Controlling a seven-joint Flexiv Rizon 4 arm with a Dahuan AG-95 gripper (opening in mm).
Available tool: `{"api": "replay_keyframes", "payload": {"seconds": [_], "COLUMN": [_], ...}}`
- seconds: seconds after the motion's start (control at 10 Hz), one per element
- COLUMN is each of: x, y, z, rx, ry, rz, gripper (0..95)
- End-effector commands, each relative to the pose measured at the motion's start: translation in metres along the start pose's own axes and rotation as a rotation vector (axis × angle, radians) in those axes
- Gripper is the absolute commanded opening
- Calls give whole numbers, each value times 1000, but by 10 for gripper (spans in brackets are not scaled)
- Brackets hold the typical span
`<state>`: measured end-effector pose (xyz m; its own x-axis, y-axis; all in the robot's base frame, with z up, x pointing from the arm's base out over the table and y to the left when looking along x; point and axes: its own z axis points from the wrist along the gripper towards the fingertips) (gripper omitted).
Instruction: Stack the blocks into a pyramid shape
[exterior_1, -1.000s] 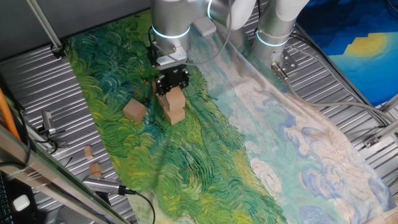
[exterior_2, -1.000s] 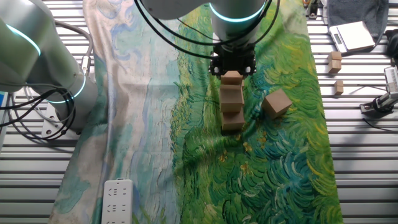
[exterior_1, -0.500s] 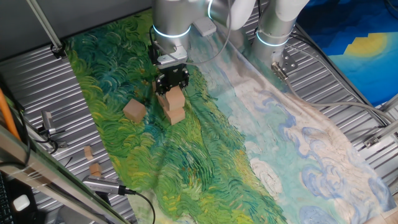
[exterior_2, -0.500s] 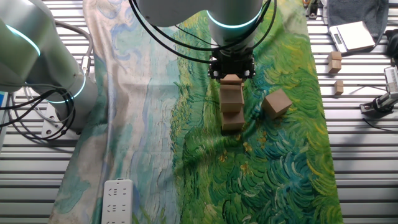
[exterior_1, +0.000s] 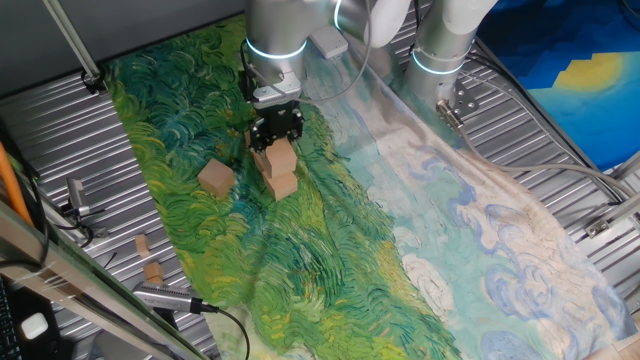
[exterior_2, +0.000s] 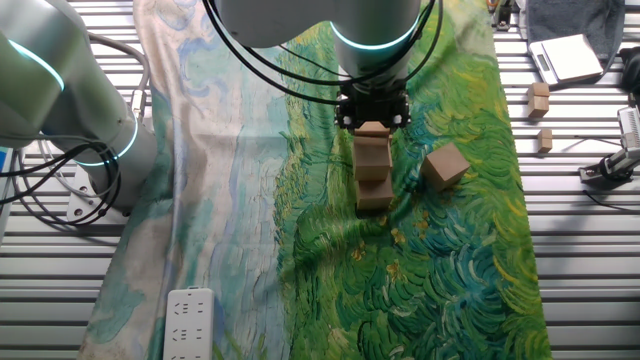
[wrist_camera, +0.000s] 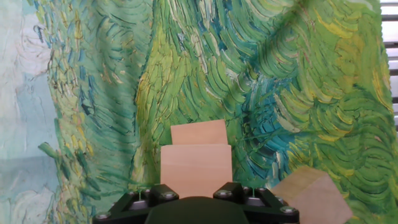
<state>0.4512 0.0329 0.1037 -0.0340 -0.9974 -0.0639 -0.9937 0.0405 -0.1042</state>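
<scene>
Several blocks (exterior_2: 372, 165) stand in a stack on the green painted cloth (exterior_2: 450, 260) covering the table (exterior_2: 580, 250). One loose block (exterior_2: 445, 165) lies just beside the stack. Directly above the stack hovers the gripper (exterior_2: 372, 118); whether it grips the top block, I cannot tell.

Bright even light, soft shadows, sharp focus, little glare

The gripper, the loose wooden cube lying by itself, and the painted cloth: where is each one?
gripper (exterior_2: 372, 112), the other fixed view, between its fingertips
loose wooden cube (exterior_2: 446, 164), the other fixed view, top face
painted cloth (exterior_1: 330, 270), one fixed view, bare green part
</scene>
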Motion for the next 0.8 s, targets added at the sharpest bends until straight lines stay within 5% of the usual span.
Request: {"api": "replay_keyframes", "payload": {"seconds": [0.1,0.8], "x": [0,1], "y": [-1,-1], "z": [2,5], "rx": [4,13], "ry": [0,-1], "rz": [0,2], "gripper": [0,0]}}
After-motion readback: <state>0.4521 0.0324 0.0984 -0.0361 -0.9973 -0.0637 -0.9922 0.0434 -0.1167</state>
